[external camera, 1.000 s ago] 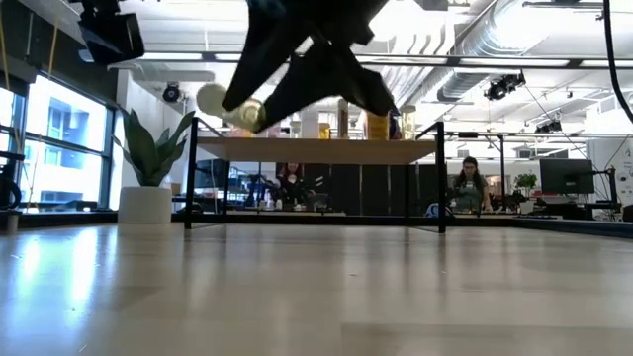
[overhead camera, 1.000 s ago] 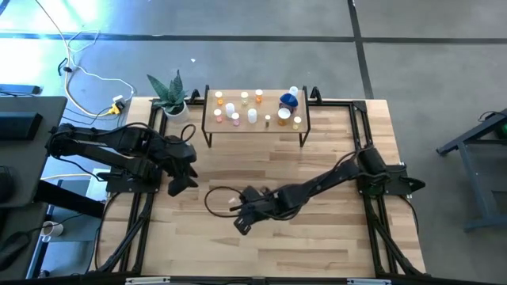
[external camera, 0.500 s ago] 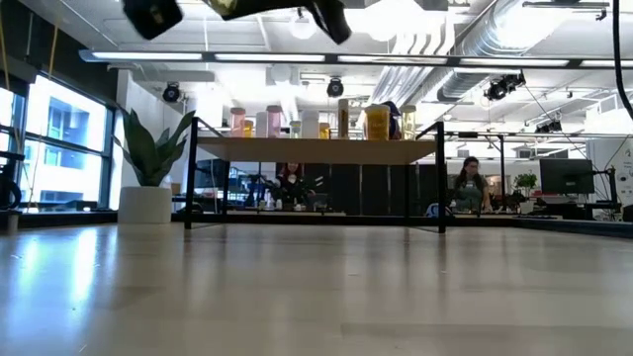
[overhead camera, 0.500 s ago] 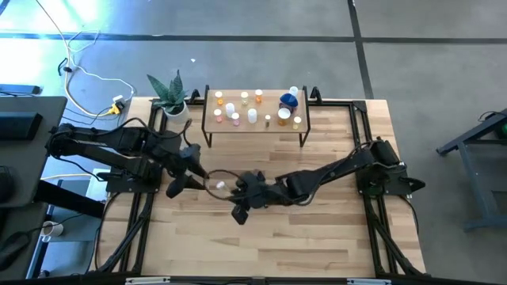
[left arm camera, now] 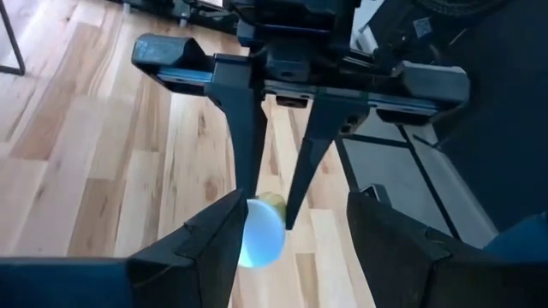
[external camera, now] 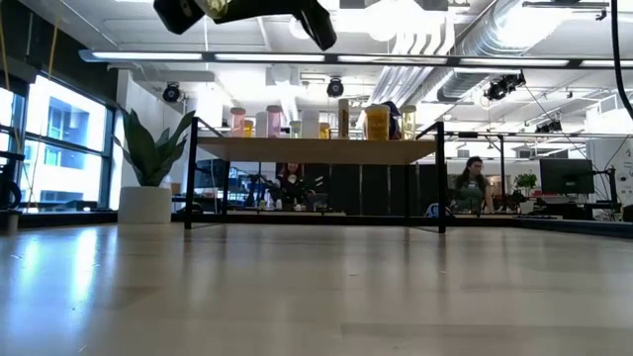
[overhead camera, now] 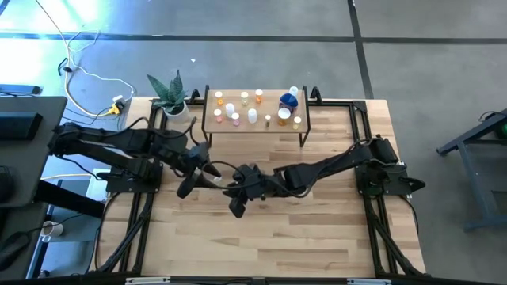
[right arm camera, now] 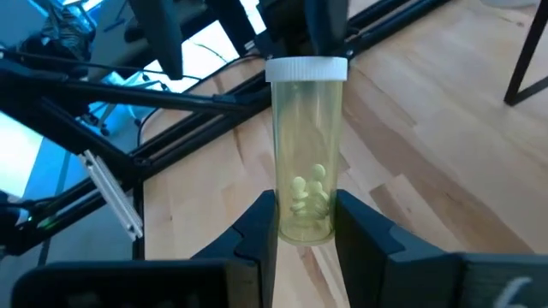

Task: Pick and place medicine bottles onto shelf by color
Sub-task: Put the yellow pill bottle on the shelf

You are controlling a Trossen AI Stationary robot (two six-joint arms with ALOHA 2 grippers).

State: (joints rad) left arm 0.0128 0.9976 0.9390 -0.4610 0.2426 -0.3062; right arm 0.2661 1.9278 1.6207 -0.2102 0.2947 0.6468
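Note:
A yellow-green medicine bottle (right arm camera: 306, 162) with a white cap and pills inside is held in the air over the table's middle left. My right gripper (right arm camera: 306, 205) is shut on it. My left gripper (left arm camera: 297, 207) is open and faces the right gripper (left arm camera: 278, 137). Its fingers stand on either side of the bottle's capped end (left arm camera: 261, 233). In the high view the two grippers meet at the bottle (overhead camera: 219, 179). The shelf (overhead camera: 253, 125) stands at the far edge on black legs. On it are several small bottles and the blue one (overhead camera: 288, 100). My right gripper pinches the bottle's bottom end (right arm camera: 306, 224) between its two fingers. The bottle points away from the gripper, cap (right arm camera: 306, 68) toward the left gripper, and is lifted clear of the table. My left gripper has one finger (left arm camera: 214, 244) close beside the cap; I cannot tell if it touches.
A potted green plant (overhead camera: 169, 93) stands at the far left corner beside the shelf. Black frame rails (overhead camera: 142, 214) run along the table's left and right sides. Bare wood lies between the shelf and the near edge (overhead camera: 261, 253). A person (external camera: 470, 183) sits in the room behind.
My right gripper has carried the bottle up and toward the table's left and far side, rising out of the low view. My left gripper has moved toward the table's right until it met the bottle's capped end.

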